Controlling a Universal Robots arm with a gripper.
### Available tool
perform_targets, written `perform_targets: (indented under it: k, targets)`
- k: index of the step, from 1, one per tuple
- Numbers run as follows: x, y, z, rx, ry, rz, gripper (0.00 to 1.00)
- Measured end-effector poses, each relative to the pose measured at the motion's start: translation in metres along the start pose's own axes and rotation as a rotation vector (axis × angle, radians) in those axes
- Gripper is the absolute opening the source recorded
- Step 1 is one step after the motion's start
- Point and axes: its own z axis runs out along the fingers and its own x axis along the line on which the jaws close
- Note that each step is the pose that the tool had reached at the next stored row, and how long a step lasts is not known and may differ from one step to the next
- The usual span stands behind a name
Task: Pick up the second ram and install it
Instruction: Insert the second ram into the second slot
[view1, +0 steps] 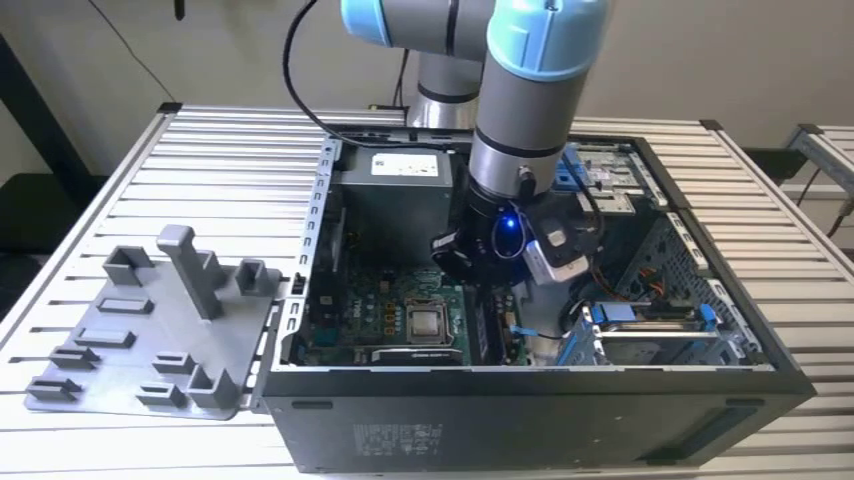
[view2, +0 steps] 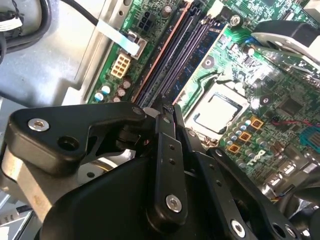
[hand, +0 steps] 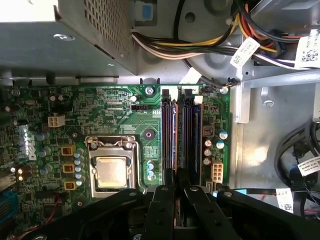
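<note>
On the bench (view1: 160, 180), the arm reaches into the open computer case (view1: 534, 420). The end effector (hand: 177, 192) hovers at the memory slots (hand: 182, 135), fingers nearly closed; whether they pinch the second ram, I cannot tell. Misalignment could jam the slot clips.

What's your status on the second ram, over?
Black end effector down inside open computer case, right above long dark memory slots on green motherboard. Grip on thin dark ram stick unconfirmed. Nothing between it and slots.
</note>
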Motion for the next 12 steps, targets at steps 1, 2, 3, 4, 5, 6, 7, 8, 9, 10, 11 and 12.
perform_targets:
  k: [1, 2, 3, 4, 5, 6, 7, 8, 9, 10, 11, 12]
  targets:
    - [0.0, 0.0, 0.0006, 0.0, 0.0, 0.0, 0.14]
    - [0.0, 0.0001, 0.0014, -0.0001, 0.0, 0.0, 0.14]
    - [0.0, 0.0001, 0.002, 0.0, 0.0, 0.0, 0.14]
    - [0.0, 0.0001, 0.0023, 0.0001, 0.0001, 0.0, 0.14]
    - [0.0, 0.0001, 0.0026, 0.0001, 0.0, 0.0, 0.14]
    - [0.0, 0.0001, 0.003, 0.0001, 0.0, 0.0, 0.14]
    - [0.0, 0.0001, 0.0031, 0.0001, 0.0, 0.0, 0.14]
    - [0.0, 0.0001, 0.0032, 0.0002, 0.0001, 0.0, 0.14]
    - [0.0, 0.0001, 0.0035, 0.0, 0.0, 0.0, 0.14]
    - [0.0001, 0.0001, 0.0038, -0.0002, 0.0, 0.0, 0.14]
    - [0.0002, 0.0, 0.004, 0.0, 0.0, 0.0, 0.14]
    - [0.0002, -0.0001, 0.0042, 0.0001, 0.0, 0.0, 0.14]
